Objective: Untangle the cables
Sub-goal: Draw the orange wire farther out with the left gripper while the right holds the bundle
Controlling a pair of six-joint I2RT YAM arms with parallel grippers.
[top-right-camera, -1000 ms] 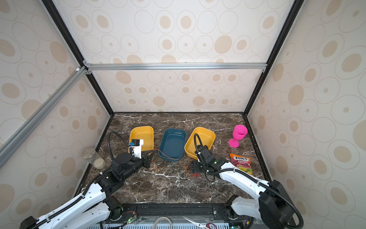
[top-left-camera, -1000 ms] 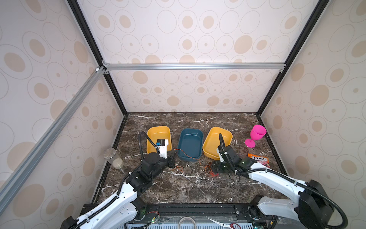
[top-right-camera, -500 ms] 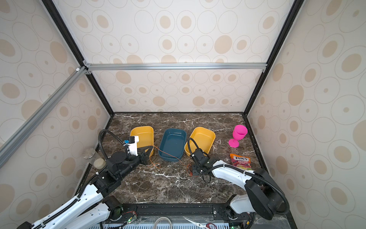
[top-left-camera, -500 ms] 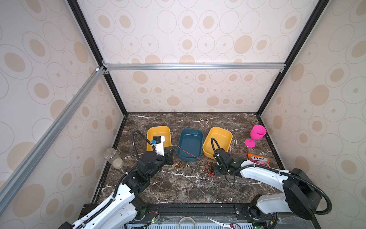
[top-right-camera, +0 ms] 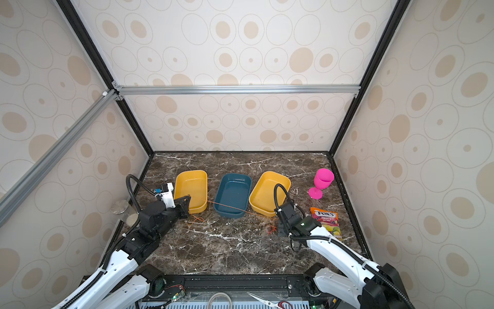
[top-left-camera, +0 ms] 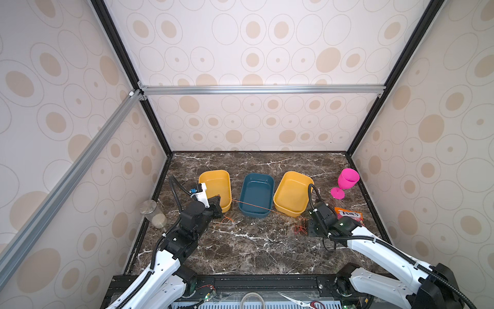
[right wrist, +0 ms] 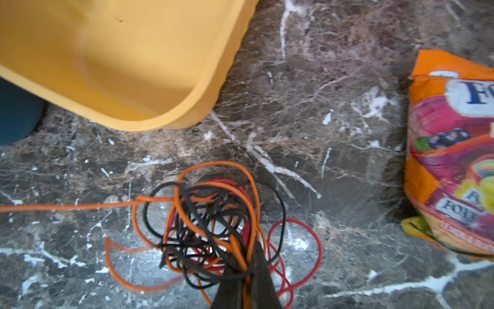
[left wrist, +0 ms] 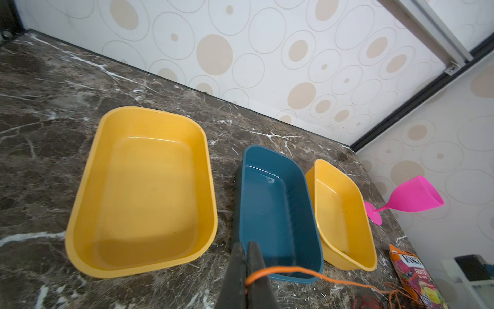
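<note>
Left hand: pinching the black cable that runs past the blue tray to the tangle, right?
Wrong colour: the left wrist view shows the left hand pinching the orange cable, which runs past the blue tray to the tangle.

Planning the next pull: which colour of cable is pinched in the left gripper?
The orange cable, clamped in the shut left gripper and stretched taut toward the tangle; the other colours lie bunched there.

- Blue tray point(top-left-camera: 256, 192), twelve o'clock.
- Yellow tray point(top-left-camera: 213, 184) at eleven.
- Second yellow tray point(top-left-camera: 291, 192) at one.
- Pink goblet point(top-left-camera: 348, 178), upright, two o'clock.
- Candy bag point(top-left-camera: 347, 214), three o'clock.
- Jar point(top-left-camera: 153, 214), nine o'clock.
- Scissors point(top-left-camera: 296, 302), six o'clock.
</note>
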